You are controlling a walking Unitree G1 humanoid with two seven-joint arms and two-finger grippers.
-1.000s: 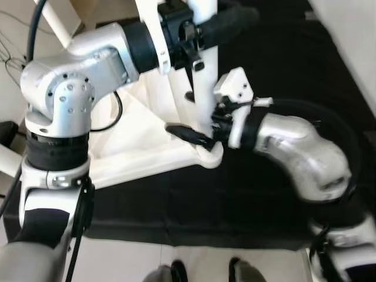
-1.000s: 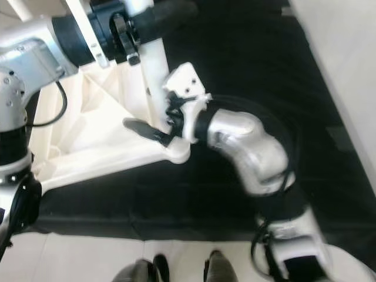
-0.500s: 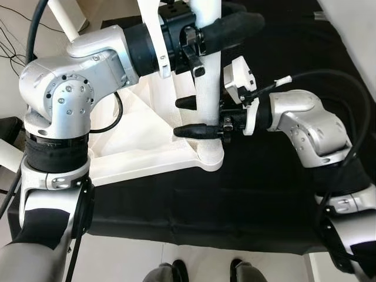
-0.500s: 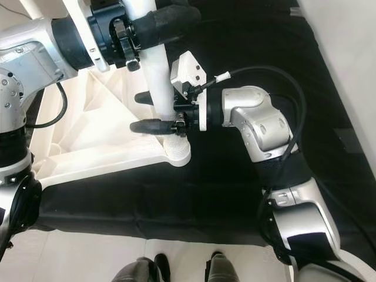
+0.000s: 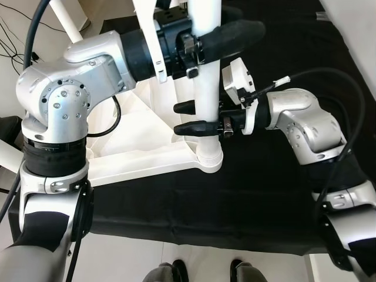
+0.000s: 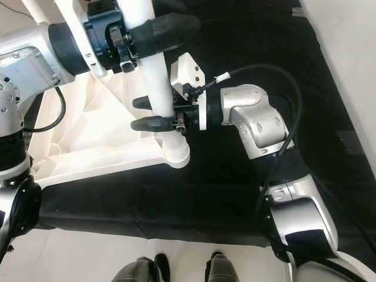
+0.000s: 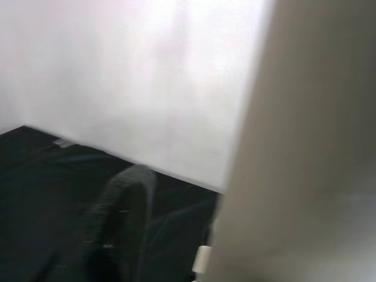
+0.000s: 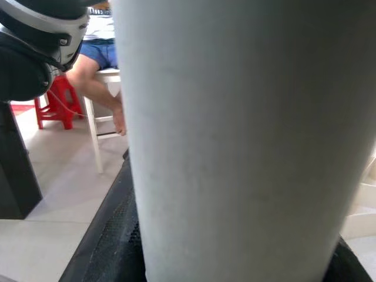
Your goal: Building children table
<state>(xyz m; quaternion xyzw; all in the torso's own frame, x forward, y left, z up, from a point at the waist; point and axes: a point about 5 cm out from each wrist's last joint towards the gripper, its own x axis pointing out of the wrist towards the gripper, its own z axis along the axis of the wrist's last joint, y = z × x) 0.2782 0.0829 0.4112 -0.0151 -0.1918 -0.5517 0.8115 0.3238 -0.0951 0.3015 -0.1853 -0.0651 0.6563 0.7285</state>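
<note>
The white table leg (image 5: 204,76) is standing upright in the corner socket (image 5: 209,158) of the overturned white tabletop (image 5: 132,141), which is lying on a table covered with black cloth. The left claw (image 5: 226,36) is pinching the leg high up; the right claw (image 5: 191,117) is straddling it lower down, fingers either side, seemingly gripping it. If the two claws are pulling unevenly, the leg could be tilting and jamming in the socket, or dragging the tabletop off the cloth.
</note>
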